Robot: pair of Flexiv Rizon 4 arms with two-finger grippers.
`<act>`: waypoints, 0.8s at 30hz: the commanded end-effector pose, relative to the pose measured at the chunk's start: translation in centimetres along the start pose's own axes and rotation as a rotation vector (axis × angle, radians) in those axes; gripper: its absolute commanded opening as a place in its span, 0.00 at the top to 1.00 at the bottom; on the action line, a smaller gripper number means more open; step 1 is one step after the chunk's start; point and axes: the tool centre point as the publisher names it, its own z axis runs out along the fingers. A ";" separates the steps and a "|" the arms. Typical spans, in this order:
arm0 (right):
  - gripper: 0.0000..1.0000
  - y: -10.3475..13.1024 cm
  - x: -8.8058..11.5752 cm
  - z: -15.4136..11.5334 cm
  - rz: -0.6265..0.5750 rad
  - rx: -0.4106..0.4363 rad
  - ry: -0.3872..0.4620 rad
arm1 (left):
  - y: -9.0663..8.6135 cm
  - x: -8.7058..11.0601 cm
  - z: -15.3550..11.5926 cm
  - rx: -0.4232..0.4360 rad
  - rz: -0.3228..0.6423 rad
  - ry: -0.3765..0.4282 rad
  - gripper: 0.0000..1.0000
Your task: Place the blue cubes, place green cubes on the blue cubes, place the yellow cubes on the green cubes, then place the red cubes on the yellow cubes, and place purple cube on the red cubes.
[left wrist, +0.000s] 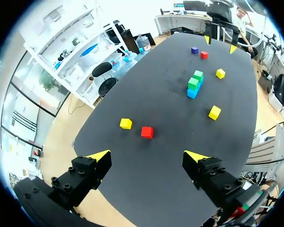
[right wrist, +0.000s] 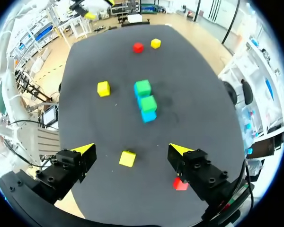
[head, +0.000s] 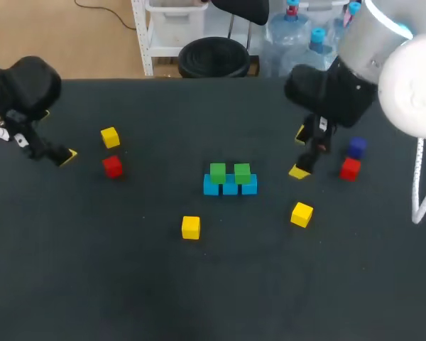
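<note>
The blue row (head: 230, 187) sits mid-table as the base, its three cubes side by side with small gaps between them. Two green cubes (head: 217, 172) ride on top with a small gap between them, each seeming to bridge a gap below. It looks like a pyramid, and I'd judge the yellow layer comes next.

Three yellows lie loose on the table (head: 128, 284). The right yellow (head: 302, 214) is nearest the right gripper (head: 300, 153), and the front yellow (head: 191, 227) lies on the near side of the stack. The left yellow (head: 110, 137) is well off to the left, near the left red (head: 112, 166). The right red (head: 350, 169) and the purple cube (head: 356, 147) wait close together at the right, probably for the upper layers.

The right gripper hangs above the table between the stack and that pair, its fingers spread wide and holding nothing. Its wrist view shows the right yellow on the cloth below the gap. The left gripper (left wrist: 146, 156) is parked at the table's left side, spread just as wide and empty, with the left red and left yellow ahead of it.
</note>
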 end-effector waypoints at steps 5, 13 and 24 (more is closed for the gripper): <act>0.00 1.8 0.1 2.8 -0.013 -0.056 0.039 | 0.0 0.1 0.0 0.002 0.001 -0.003 0.00; 0.00 3.1 2.4 3.1 -0.056 -0.073 0.106 | 0.0 0.1 0.0 0.002 0.001 -0.003 0.00; 0.00 3.1 6.0 5.1 0.031 -0.078 0.200 | 0.0 0.1 0.0 0.002 0.001 -0.003 0.00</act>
